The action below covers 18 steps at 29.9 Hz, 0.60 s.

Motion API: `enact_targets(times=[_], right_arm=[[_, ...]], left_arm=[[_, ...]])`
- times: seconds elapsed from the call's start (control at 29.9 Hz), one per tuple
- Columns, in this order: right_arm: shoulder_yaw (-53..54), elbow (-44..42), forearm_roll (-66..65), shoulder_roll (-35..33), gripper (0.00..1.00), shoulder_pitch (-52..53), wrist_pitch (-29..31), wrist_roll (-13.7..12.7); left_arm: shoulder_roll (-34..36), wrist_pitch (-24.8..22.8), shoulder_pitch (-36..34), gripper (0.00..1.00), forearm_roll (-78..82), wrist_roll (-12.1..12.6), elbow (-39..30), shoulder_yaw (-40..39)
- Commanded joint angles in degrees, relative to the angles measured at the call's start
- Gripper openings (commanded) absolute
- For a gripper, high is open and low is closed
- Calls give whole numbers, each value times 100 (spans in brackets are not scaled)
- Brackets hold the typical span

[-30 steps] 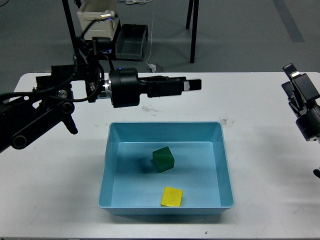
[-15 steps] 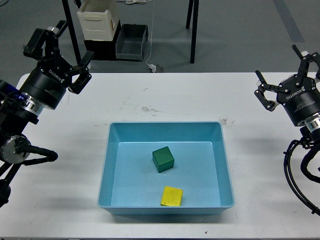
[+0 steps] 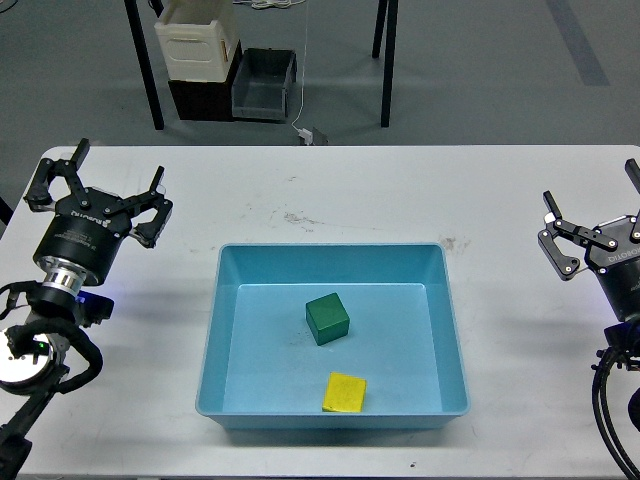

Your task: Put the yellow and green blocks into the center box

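Observation:
The light blue box [image 3: 225,330] sits in the middle of the white table. A green block [image 3: 327,319] lies inside it near the centre. A yellow block [image 3: 345,392] lies inside it near the front wall. My left gripper [image 3: 97,184] is open and empty over the table's left side, well apart from the box. My right gripper [image 3: 595,215] is open and empty at the table's right edge, partly cut off by the frame.
The white table [image 3: 330,195] has faint scuff marks behind the box. Beyond its far edge on the floor stand a white crate [image 3: 196,42], a grey bin [image 3: 265,83] and black stand legs [image 3: 386,62].
The left arm has drawn back to the table's side and lowered. The left arm, earlier stretched over the table behind the box, now rests at the left. The blocks have not moved.

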Motion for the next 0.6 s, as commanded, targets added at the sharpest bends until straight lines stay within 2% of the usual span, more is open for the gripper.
enact_targets(times=[0.0, 0.23, 0.37, 0.57], right_arm=[[335, 106, 489, 207, 100, -237, -16, 13], [1065, 159, 559, 804, 100, -781, -25, 4], [1233, 159, 551, 1094, 100, -992, -34, 13], [1224, 150, 516, 1113, 100, -1142, 19, 66]], left_arm=[[-533, -106, 299, 100, -19, -1, -66, -166], [-1211, -256, 590, 100, -19, -10, -154, -360], [-1352, -265, 599, 100, -19, -10, -155, -351], [-1361, -265, 599, 100, -11, -10, -154, -412]])
